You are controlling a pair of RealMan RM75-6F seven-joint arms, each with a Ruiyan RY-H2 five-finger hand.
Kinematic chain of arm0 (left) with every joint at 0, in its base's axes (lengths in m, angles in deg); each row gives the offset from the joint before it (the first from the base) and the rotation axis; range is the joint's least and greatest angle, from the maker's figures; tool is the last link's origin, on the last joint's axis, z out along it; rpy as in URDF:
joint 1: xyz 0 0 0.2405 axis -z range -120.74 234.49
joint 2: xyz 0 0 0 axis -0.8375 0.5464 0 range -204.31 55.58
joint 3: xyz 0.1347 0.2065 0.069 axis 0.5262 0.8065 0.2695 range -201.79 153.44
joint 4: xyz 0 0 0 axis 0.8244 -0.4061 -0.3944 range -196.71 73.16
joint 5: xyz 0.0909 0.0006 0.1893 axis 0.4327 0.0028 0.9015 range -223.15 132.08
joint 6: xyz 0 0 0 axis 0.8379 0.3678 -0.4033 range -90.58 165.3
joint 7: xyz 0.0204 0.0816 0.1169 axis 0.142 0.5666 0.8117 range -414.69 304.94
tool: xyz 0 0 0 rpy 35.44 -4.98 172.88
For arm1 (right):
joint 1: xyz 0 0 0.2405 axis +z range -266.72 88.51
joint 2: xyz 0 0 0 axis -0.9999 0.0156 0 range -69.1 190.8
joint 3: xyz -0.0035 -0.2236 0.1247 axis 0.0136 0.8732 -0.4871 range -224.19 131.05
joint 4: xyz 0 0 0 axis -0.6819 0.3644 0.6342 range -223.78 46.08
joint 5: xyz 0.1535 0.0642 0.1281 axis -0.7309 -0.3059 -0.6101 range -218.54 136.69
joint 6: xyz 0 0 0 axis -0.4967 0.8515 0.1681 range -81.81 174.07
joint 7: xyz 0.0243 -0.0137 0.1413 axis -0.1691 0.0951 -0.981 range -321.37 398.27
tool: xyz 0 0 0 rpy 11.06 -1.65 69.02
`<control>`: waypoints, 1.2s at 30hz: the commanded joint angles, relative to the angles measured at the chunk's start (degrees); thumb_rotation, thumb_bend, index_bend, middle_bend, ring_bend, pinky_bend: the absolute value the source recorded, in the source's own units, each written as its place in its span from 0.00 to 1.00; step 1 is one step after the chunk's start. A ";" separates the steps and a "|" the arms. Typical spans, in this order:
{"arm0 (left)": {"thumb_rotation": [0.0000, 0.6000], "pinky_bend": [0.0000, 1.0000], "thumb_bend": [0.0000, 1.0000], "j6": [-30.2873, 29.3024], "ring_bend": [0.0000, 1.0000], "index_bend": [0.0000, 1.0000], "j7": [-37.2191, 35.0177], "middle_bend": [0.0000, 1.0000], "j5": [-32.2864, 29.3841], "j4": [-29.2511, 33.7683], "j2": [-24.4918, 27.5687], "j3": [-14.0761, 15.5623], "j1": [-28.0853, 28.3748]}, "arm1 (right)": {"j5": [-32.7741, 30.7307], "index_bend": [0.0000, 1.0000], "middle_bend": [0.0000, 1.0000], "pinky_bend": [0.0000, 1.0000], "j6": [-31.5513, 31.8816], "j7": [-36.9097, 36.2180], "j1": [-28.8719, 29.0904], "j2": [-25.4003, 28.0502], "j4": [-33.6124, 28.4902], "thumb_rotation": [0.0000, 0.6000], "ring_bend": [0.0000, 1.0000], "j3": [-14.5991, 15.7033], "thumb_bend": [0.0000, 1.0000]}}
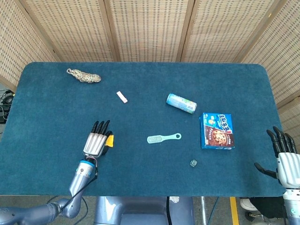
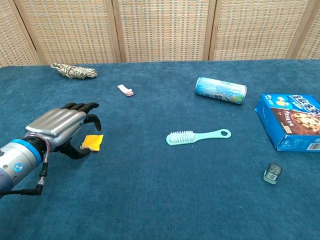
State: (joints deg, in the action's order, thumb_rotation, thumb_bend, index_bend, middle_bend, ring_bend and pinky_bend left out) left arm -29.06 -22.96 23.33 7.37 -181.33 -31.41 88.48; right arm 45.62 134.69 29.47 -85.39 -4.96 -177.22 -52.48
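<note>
The left hand (image 2: 62,127) arches over the yellow card (image 2: 93,142), which no longer lies flat on the desk (image 2: 160,200); the thumb touches its near edge, nothing is gripped. For a clean lift, pinch one edge firmly. The right hand (image 1: 285,159) hangs spread, holding nothing.

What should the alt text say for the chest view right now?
The left hand rests over a small yellow card on the blue table, fingers curled. Right of it lie a mint brush, a tipped blue can and a cookie box.
</note>
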 commanded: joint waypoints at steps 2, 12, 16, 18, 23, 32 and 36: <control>1.00 0.00 0.41 0.21 0.00 0.33 -0.21 0.00 0.13 0.05 0.07 0.03 -0.03 | 0.07 0.00 0.00 0.00 -0.02 -0.16 0.00 0.07 -0.03 1.00 0.00 0.05 0.00; 1.00 0.00 0.41 1.03 0.00 0.37 -0.86 0.00 -0.05 0.90 0.67 -0.16 -0.10 | 0.16 0.00 0.00 0.00 -0.12 -0.49 0.05 0.16 0.01 1.00 0.00 0.10 0.00; 1.00 0.00 0.40 1.72 0.00 0.41 -1.02 0.00 -0.44 1.55 1.07 -0.23 -0.07 | 0.19 0.00 0.00 0.00 -0.19 -0.49 0.05 0.22 -0.10 1.00 0.00 0.17 0.00; 1.00 0.00 0.40 2.00 0.00 0.45 -1.07 0.00 -0.61 1.90 1.30 -0.23 -0.07 | 0.19 0.00 0.00 0.00 -0.17 -0.51 0.04 0.24 -0.11 1.00 0.00 0.17 0.00; 1.00 0.00 0.40 2.58 0.00 0.51 -0.92 0.00 -1.13 2.73 1.93 -0.29 -0.04 | 0.10 0.00 0.00 0.00 -0.23 -0.59 0.04 0.27 -0.14 1.00 0.00 0.16 0.00; 1.00 0.00 0.47 2.87 0.00 0.55 -0.41 0.00 -1.58 3.04 2.14 -0.30 0.10 | 0.10 0.00 0.00 0.00 -0.09 -0.85 -0.01 0.33 -0.12 1.00 0.00 0.12 0.00; 1.00 0.00 0.48 2.92 0.00 0.56 -0.34 0.00 -1.84 2.90 2.04 -0.39 0.15 | 0.12 0.00 0.00 0.00 -0.15 -0.89 0.01 0.35 -0.08 1.00 0.00 0.13 0.00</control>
State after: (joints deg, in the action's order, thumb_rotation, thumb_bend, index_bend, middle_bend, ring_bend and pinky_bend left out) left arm -26.14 -23.31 21.49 10.27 -179.28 -31.80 88.62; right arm 45.73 134.54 28.58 -85.38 -4.61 -177.31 -52.35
